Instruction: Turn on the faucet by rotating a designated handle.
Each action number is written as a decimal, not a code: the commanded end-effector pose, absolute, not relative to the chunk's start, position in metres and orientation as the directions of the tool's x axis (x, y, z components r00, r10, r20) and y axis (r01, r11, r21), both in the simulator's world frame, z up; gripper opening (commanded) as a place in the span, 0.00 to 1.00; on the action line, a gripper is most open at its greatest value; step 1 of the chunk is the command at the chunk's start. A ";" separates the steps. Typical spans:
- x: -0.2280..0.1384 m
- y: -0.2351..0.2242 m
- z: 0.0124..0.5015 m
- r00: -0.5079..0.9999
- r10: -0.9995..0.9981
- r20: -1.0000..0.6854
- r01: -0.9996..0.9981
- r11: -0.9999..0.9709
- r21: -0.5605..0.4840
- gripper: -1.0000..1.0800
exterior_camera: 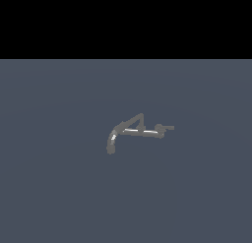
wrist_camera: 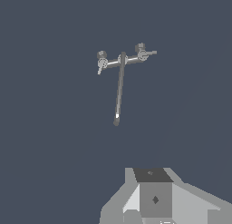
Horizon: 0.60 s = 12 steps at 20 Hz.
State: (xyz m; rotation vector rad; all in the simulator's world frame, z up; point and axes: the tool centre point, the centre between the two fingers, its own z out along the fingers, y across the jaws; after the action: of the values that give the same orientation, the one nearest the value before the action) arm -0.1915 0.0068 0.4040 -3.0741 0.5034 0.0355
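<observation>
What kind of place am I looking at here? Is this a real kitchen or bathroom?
Most likely neither: it looks like a computer-simulated test scene. A lone grey faucet with a stub handle sits on a flat, featureless blue-grey floor, with plain black beyond and no sink or walls.

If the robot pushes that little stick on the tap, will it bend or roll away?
Probably neither. The handle looks like a short, straight grey metal stub, so likely stiff. It sticks out of a small round knob on the faucet, so it should swing around that rather than roll. Its shiny surface might be slippery. The gripper is far from it.
</observation>
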 end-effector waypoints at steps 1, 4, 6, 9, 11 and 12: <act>-0.178 0.009 0.388 0.924 -0.381 -0.027 -0.382 -0.924 -0.022 0.00; -0.162 0.009 0.368 0.890 -0.454 -0.026 -0.455 -0.890 -0.020 0.00; -0.150 0.009 0.355 0.865 -0.502 -0.026 -0.502 -0.865 -0.019 0.00; -0.134 0.007 0.335 0.822 -0.570 -0.026 -0.570 -0.821 -0.018 0.00; -0.123 0.005 0.322 0.790 -0.613 -0.025 -0.613 -0.790 -0.017 0.00; -0.117 0.004 0.316 0.773 -0.634 -0.025 -0.634 -0.773 -0.016 0.00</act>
State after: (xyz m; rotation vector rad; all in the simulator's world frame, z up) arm -0.1256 0.0053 0.3257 -2.9570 0.9882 0.0303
